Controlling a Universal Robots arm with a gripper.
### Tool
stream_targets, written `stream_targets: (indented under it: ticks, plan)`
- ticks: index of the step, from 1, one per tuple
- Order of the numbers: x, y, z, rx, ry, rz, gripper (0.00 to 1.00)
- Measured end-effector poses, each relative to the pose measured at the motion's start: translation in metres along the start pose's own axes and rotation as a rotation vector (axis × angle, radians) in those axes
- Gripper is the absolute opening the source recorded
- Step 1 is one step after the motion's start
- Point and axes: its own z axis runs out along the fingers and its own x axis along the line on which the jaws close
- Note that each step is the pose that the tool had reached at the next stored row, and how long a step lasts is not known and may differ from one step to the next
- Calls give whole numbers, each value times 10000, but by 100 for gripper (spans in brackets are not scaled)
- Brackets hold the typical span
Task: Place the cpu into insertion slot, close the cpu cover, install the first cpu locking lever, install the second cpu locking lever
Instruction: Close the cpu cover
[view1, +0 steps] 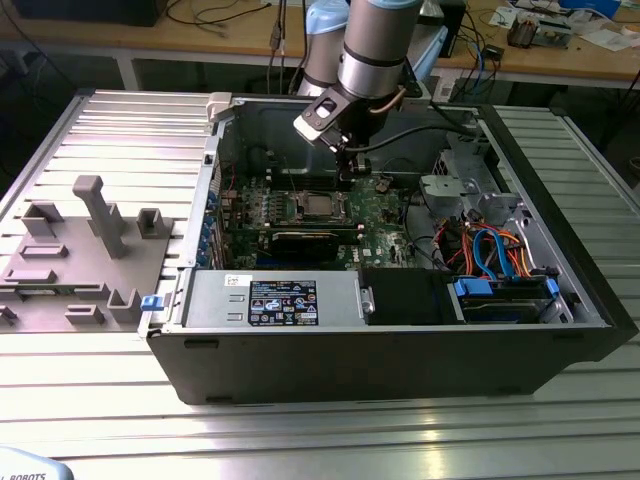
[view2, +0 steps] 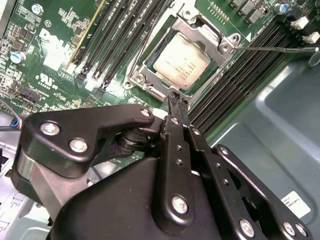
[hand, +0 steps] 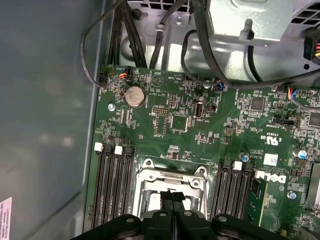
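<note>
The cpu (view2: 182, 55), a dull silver square, lies in the insertion slot (view2: 145, 82) on the green board. The cpu cover (view2: 200, 26), a silver frame, lies down around the cpu's edges. A thin locking lever (view2: 280, 49) sticks out sideways from the socket's corner, standing free. My gripper (view2: 176, 100) hangs just above the socket's edge, its black fingers pressed together with nothing between them. In the exterior view the gripper (view1: 347, 178) is inside the open computer case, slightly behind the cpu (view1: 318, 207). In the first wrist view the gripper (hand: 172, 194) overlaps the cover (hand: 170, 176).
Long black memory slots (hand: 112, 180) flank the socket on both sides. Black cables (hand: 200, 50) run behind the board. The case's grey wall (view2: 280, 110) is close by. A power supply (view1: 290, 300) and a drive bay with blue and orange cables (view1: 495, 255) fill the case's front. Grey fixtures (view1: 90, 250) stand outside.
</note>
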Motion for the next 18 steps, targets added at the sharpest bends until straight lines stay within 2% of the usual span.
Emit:
stream_targets:
  ticks: [13,16,18]
  plan:
    - [10,-110,84,-3,4,55,11]
    - [14,-163,118,-10,7,161,11]
    - [16,-174,127,-10,8,160,11]
